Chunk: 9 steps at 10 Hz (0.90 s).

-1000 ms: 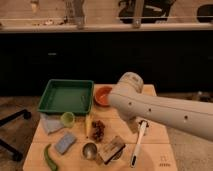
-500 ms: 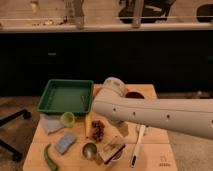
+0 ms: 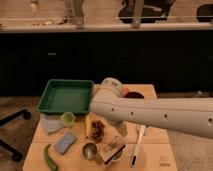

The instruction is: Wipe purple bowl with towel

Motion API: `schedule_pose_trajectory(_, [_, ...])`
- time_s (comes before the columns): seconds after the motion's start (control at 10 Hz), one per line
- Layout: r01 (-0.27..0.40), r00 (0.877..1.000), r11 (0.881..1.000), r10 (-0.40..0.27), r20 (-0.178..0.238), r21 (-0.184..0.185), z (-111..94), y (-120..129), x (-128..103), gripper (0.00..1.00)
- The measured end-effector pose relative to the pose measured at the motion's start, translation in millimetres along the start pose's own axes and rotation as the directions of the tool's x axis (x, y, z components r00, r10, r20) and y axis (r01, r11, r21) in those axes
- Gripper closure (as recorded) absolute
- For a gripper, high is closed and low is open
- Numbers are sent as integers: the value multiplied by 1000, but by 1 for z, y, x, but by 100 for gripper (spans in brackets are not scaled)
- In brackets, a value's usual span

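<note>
A floppy grey-blue towel (image 3: 50, 122) lies rumpled on the wooden bench (image 3: 155, 152), just beside a small green cup (image 3: 67, 118), near the rectangular green tray (image 3: 65, 96). The round purple bowl (image 3: 132, 94) peeks out behind the smooth white arm (image 3: 160, 112). The pincer, partly hidden under the arm's left end over mid-bench, stands wide.

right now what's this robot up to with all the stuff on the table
The robot's white arm is stretched across a small wooden table crowded with kitchen items. Its gripper is partly out of sight, hidden by the arm over the middle of the table. The towel lies loose on the table just in front of the green tray. What looks like the purple bowl peeks out behind the arm. No wiping has begun.
</note>
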Motion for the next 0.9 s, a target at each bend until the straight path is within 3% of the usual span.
schedule_pose_trajectory(0.1, [-5, 1000, 1000, 5, 3, -2, 1, 2, 1, 20])
schedule_pose_trajectory(0.3, [-13, 997, 1000, 13, 72, -2, 11, 6, 3, 20])
schedule_pose_trajectory(0.5, [12, 992, 1000, -13, 127, 3, 22, -4, -10, 20])
schedule_pose_trajectory(0.9, [61, 989, 998, -63, 132, 18, 9, -32, -27, 20])
